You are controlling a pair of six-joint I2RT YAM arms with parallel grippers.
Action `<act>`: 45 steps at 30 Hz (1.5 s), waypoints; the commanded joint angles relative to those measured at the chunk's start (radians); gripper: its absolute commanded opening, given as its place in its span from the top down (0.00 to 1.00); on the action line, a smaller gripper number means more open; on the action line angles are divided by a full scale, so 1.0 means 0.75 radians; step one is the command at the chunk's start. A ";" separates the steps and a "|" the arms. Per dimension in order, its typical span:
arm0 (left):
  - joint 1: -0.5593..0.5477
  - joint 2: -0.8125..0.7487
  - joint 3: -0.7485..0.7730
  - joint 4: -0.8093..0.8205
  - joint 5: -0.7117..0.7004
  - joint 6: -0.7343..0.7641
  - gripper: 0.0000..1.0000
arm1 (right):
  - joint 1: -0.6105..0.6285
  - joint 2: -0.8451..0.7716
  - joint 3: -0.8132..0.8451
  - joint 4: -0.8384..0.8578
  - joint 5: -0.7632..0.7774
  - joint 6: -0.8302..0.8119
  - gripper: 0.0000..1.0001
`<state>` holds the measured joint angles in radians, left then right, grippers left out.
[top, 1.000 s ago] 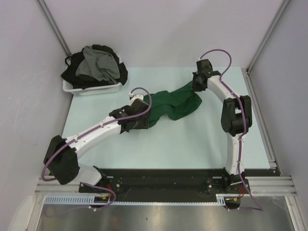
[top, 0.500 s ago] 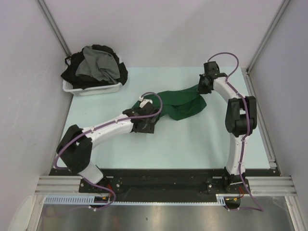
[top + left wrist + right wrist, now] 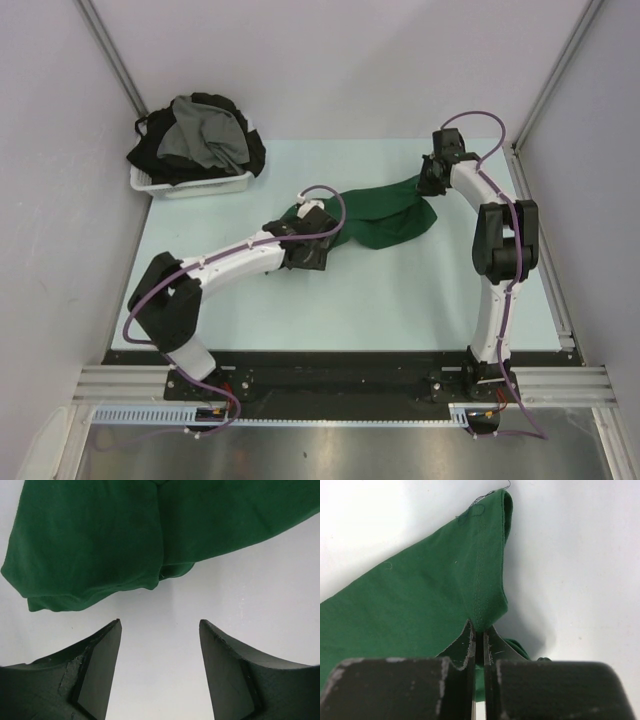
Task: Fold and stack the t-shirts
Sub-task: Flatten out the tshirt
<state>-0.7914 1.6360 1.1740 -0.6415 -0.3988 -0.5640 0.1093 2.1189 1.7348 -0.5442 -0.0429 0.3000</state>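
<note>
From above, the dark green t-shirt [image 3: 385, 215] lies bunched on the table [image 3: 350, 310], with other shirts [image 3: 205, 140] heaped in the white basket [image 3: 190, 183] far left. Left wrist: the left gripper [image 3: 160, 645] gapes over bare table, the shirt's edge just beyond — probably lining up a grasp. Right wrist: the right gripper [image 3: 479, 642] pinches a stitched hem — likely to stretch the cloth flat.

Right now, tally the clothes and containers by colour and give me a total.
green shirt: 1
grey shirt: 1
black clothing: at least 1; the pile hides how many
white basket: 1
Total: at least 4
</note>
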 commanded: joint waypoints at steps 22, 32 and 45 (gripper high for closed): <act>0.094 0.381 0.284 -0.206 -0.391 0.048 0.32 | -0.054 -0.070 0.006 0.053 -0.119 0.036 1.00; 0.135 0.359 0.273 -0.268 -0.425 0.018 0.39 | -0.058 -0.040 0.035 0.047 -0.137 0.044 1.00; 0.135 0.343 0.269 -0.311 -0.425 -0.011 0.62 | -0.054 -0.027 0.039 0.051 -0.153 0.050 1.00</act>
<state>-0.6968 1.9198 1.3510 -0.8539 -0.6872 -0.5526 0.0734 2.1189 1.7344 -0.5400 -0.1444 0.3256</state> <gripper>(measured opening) 0.435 0.035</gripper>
